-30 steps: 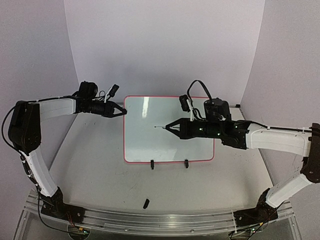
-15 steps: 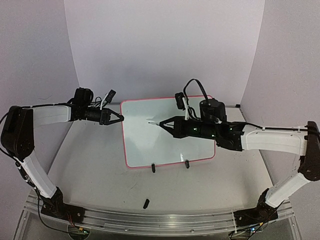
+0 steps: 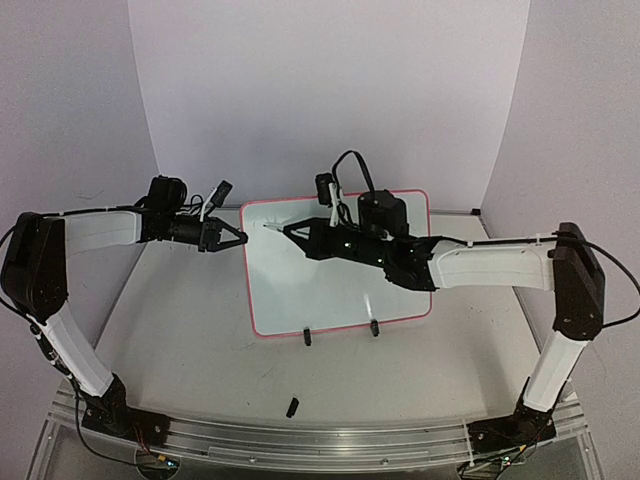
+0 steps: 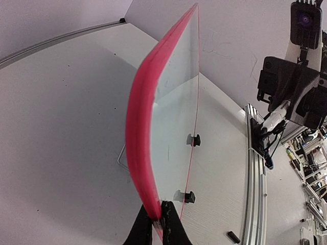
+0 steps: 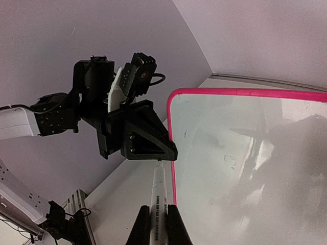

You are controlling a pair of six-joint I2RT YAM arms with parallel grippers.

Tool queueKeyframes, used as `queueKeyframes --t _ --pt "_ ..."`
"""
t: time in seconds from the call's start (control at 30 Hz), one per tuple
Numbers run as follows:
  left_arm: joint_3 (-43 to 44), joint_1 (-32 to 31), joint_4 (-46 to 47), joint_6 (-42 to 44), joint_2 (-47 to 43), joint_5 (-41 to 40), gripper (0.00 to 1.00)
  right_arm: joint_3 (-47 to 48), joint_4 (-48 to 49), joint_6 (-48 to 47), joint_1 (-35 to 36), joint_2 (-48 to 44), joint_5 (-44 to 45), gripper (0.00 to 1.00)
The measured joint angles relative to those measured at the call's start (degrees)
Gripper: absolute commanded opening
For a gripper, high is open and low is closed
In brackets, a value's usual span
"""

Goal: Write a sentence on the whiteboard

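The left fingers (image 4: 143,232) clamp the left edge of the board (image 3: 330,290); the right fingers (image 5: 142,229) grip a marker (image 5: 159,191), tip near its upper-left corner.

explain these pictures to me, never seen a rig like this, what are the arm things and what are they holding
This is a robot with two arms bolted to the near edge of a table: a left arm and a right arm, each ending in a two-finger gripper. The wide picture comes from a fixed camera above and behind the arms. The other two come from a small camera on each wrist, so that arm's own fingers poke in at the bottom.

On the table is a whiteboard with a pink frame. A small black piece, perhaps a pen cap, lies near the front. The left gripper is pinched on the board's left edge, which likely steadies it. The right gripper holds a marker, its tip near the board's far left corner. I can see no words on the board yet.
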Motion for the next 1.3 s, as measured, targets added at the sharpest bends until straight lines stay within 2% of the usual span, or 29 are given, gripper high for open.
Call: queueKeyframes --t 0.67,1.3 --pt "0.76 -0.17 -1.86 1.45 -0.04 -0.11 0.00 11.87 0.63 -1.40 0.00 10.75 2.18 0.00" --pt "0.96 -0.17 -2.34 1.44 -0.04 -0.68 0.00 12.13 -0.28 -1.48 0.53 12.08 7.25 0.00"
